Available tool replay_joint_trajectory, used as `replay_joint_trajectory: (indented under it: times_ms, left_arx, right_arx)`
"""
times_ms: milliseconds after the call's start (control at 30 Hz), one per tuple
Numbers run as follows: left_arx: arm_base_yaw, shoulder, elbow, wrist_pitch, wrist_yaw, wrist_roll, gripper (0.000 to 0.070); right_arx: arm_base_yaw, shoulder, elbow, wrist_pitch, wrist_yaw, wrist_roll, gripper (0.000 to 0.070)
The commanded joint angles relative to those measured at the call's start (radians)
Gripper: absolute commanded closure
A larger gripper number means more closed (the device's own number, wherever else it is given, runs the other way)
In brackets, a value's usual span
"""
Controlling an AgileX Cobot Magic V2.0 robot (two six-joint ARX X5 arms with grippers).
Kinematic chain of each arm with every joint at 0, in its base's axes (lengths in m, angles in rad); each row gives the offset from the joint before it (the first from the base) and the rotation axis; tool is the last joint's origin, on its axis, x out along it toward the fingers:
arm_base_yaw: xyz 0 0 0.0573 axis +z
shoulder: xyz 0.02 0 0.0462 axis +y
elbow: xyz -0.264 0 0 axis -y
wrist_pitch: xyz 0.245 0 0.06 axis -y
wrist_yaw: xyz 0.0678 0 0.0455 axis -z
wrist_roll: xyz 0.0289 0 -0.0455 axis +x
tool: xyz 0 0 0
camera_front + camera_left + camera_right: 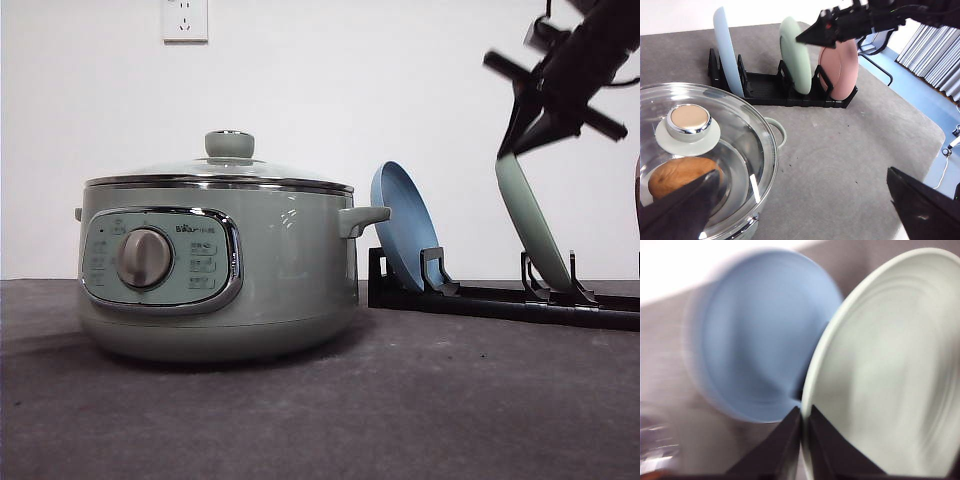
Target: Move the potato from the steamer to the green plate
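Right gripper pinching green plate rim in black rack.
Left gripper spread wide above lidded steamer; potato inside.

The steamer has a smooth, softly glossy sage-green body that looks like enamelled or painted metal, with a polished chrome rim around its control panel and a brushed silver dial. Its lid is clear glass edged in shiny metal, the knob chrome-ringed on a matt green base. Through the glass the potato shows dull, matt orange-brown skin. The green plate and blue plate are smooth with a low sheen (the pink plate looks alike). The rack is matt black plastic. The surface is a dark grey, slightly grainy, cloth-like mat.
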Motion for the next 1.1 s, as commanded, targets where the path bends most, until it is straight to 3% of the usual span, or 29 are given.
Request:
replay_joint_trajectory:
  times_ms: [0, 167, 500, 600, 767, 1067]
  left_arx:
    - [-0.005, 0.005, 0.024, 0.011, 0.006, 0.001, 0.0000]
    - [-0.005, 0.005, 0.024, 0.010, 0.006, 0.001, 0.0000]
    - [-0.005, 0.005, 0.024, 0.010, 0.006, 0.001, 0.0000]
    - [-0.005, 0.005, 0.024, 0.010, 0.006, 0.001, 0.0000]
    - [-0.005, 0.005, 0.024, 0.010, 0.006, 0.001, 0.0000]
    - [-0.005, 0.005, 0.024, 0.010, 0.006, 0.001, 0.0000]
  right_arx:
    - [0.002, -0.049, 0.053, 0.017, -0.044, 0.009, 0.0696]
    - [0.007, -0.162, 0.054, -0.036, -0.161, 0.007, 0.0696]
    - [0.048, -0.408, 0.053, -0.326, -0.162, -0.225, 0.0696]
    - [0.090, -0.478, 0.051, -0.416, -0.098, -0.292, 0.0696]
    - [0.221, -0.588, 0.039, -0.557, 0.105, -0.365, 0.0696]
    - [0.521, -0.749, -0.077, -0.719, 0.340, -0.328, 0.0696]
